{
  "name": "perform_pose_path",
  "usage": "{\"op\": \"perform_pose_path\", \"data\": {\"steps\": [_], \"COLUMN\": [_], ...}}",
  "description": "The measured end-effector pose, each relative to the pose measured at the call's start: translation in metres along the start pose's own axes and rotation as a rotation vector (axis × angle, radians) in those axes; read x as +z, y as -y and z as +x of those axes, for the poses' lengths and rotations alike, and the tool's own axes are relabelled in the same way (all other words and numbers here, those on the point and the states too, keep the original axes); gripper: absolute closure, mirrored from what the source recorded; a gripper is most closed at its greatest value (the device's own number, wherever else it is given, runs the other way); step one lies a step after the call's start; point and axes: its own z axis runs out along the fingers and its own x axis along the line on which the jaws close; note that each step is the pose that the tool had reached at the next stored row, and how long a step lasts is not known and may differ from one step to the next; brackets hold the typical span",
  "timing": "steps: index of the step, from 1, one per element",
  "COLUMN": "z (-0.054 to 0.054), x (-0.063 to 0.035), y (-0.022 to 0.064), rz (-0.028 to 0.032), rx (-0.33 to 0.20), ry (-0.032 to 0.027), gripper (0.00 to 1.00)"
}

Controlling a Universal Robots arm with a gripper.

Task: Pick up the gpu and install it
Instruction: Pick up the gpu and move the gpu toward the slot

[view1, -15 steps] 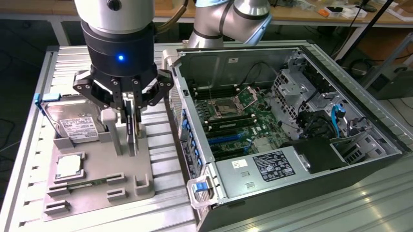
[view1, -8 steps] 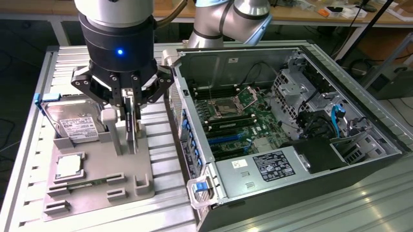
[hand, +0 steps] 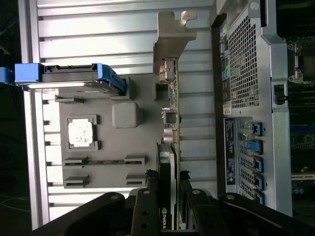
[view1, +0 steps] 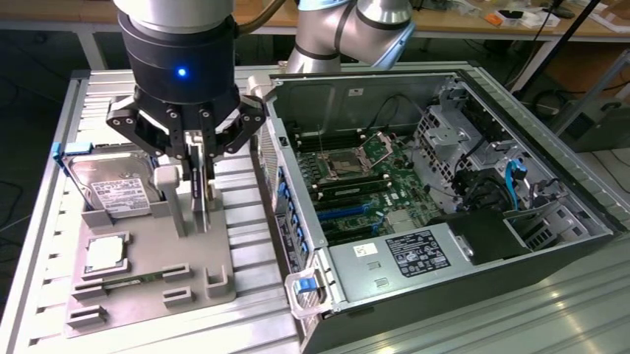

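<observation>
Item: gpu. Held on edge, upright, above the grey fixture tray, metal bracket end toward the arm's base.
Jaws: clenched on the gpu, one finger on each flat face.
Nearby on the tray: hard drive, processor chip.
Beside the tray, on the bench: open computer case.

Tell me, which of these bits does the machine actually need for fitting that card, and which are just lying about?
For the job:
- gpu, held upright above the grey tray
- gripper, closed on it
- open computer case with its motherboard

Lying about, on the same tray:
- hard drive
- CPU
- memory stick
</observation>
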Motion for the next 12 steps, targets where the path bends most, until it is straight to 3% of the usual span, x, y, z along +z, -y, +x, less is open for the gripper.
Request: {"op": "perform_pose_path", "data": {"steps": [12], "z": [0.0002], "x": [-0.0084], "y": [-0.0004], "rz": [0.0001], "rx": [0.0], "ry": [-0.0001], "gripper": [0.73]}}
